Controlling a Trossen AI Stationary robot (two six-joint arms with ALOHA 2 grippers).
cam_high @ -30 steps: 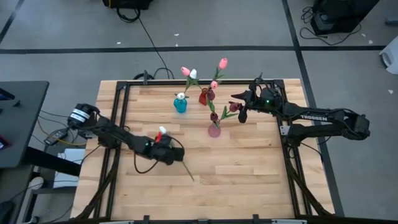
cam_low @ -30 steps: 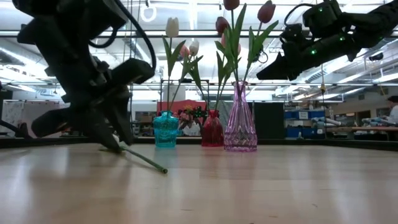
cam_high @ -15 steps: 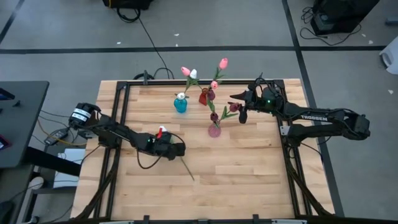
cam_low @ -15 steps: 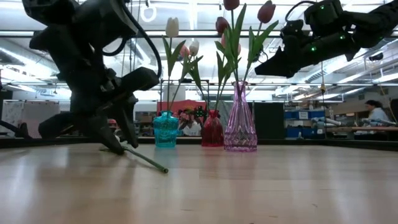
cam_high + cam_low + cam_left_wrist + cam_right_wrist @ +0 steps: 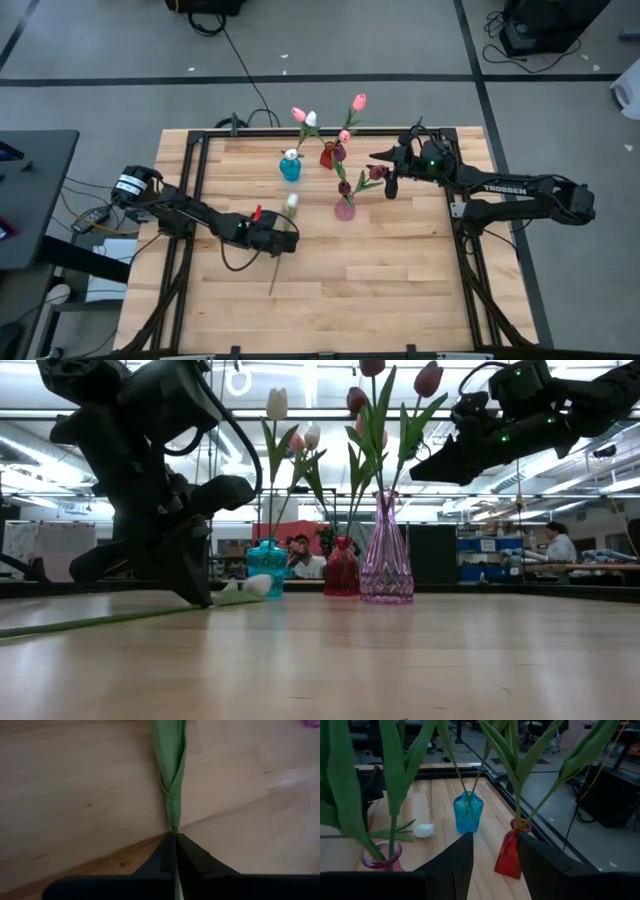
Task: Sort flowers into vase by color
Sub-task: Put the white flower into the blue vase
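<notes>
A white flower lies on the table, its head (image 5: 292, 200) toward the vases and its long green stem (image 5: 274, 278) toward the near edge. My left gripper (image 5: 283, 240) is shut on that stem; the low view shows the gripper (image 5: 197, 596) down at the tabletop, beside the head (image 5: 258, 585). A blue vase (image 5: 290, 168), a red vase (image 5: 327, 155) and a pink vase (image 5: 345, 208) stand at the far middle with flowers in them. My right gripper (image 5: 386, 170) hovers open just right of the pink vase's dark red flowers. My left gripper pinches the flower's thin stem (image 5: 174, 829) between its two fingers, just below where the folded leaf (image 5: 170, 765) begins. The fingers come slanting down from above. The flower lies low along the table, its stem end (image 5: 90, 624) on the wood.
The three vases stand close together; in the right wrist view the blue vase (image 5: 468, 812) and the red vase (image 5: 512, 852) stand ahead of the fingers and the pink vase (image 5: 382, 857) to one side. Bare wood spreads over the near half (image 5: 380, 290). A black frame (image 5: 195, 200) borders the table.
My left gripper has sunk a little toward the table and shut on the stem. The flower has turned about on the table: its white head has swung toward the vases, and its stem end has swept from the near right toward the near left.
</notes>
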